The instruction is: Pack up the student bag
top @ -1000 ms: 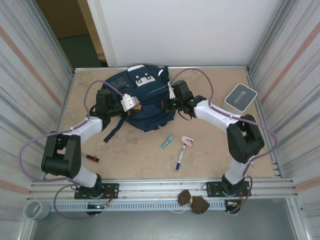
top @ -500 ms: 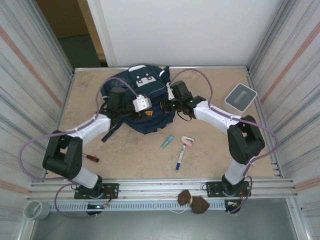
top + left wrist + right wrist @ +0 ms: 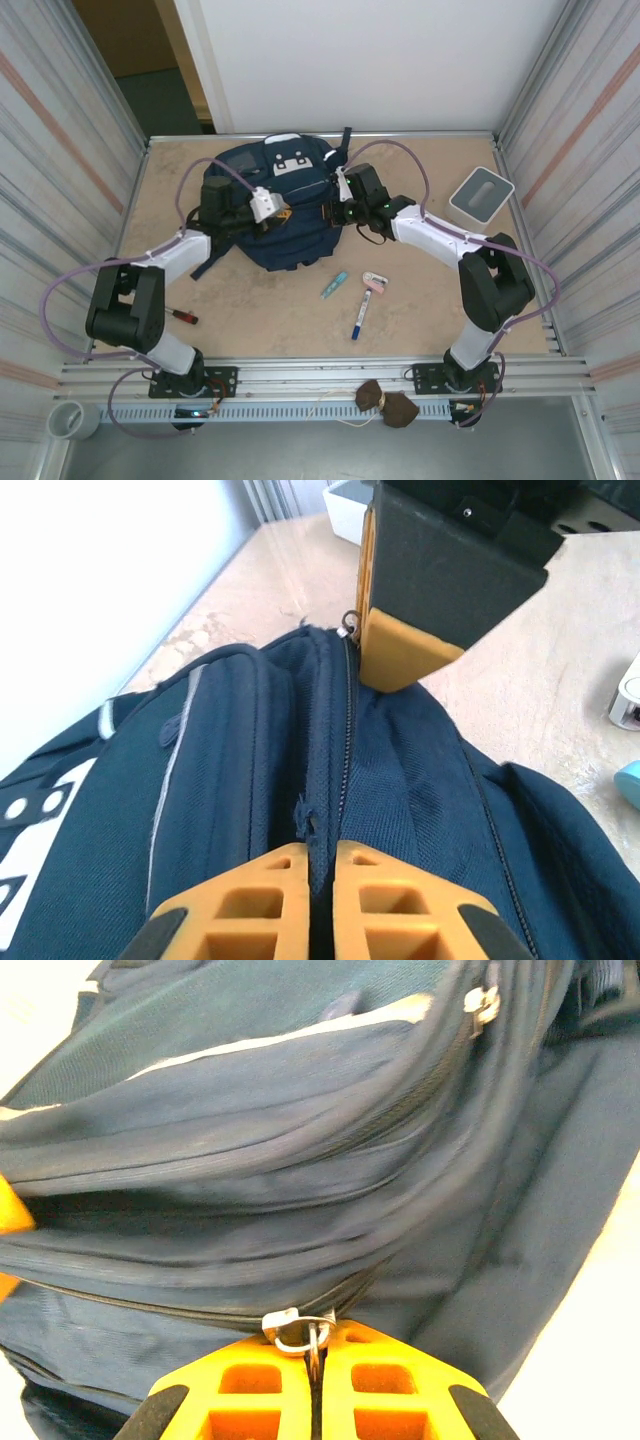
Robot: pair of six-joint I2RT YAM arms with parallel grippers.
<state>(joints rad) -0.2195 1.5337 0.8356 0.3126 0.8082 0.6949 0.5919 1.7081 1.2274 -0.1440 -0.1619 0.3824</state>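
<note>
The left claw [image 3: 320, 858] is pinched together on a fold of cloth beside the zip of the student bag [image 3: 290, 240], which slumps at the far middle of the surface [image 3: 270, 300]. It looks soft, limp and light, so it is best taken by seams, straps or the zip pull [image 3: 298, 1325], where the right claw [image 3: 315, 1350] is clamped. The tan surface carries a pen [image 3: 359, 316] and a grey tray [image 3: 481, 193], between striped curtains.

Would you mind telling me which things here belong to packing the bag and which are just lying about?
In the job: bag; zip pull, held by the right gripper; left gripper, pinching the bag's seam; probably pen, blue tube, pink item, to pack.
Lying about, likely: screwdriver, grey tray, brown cloth, cup.
</note>
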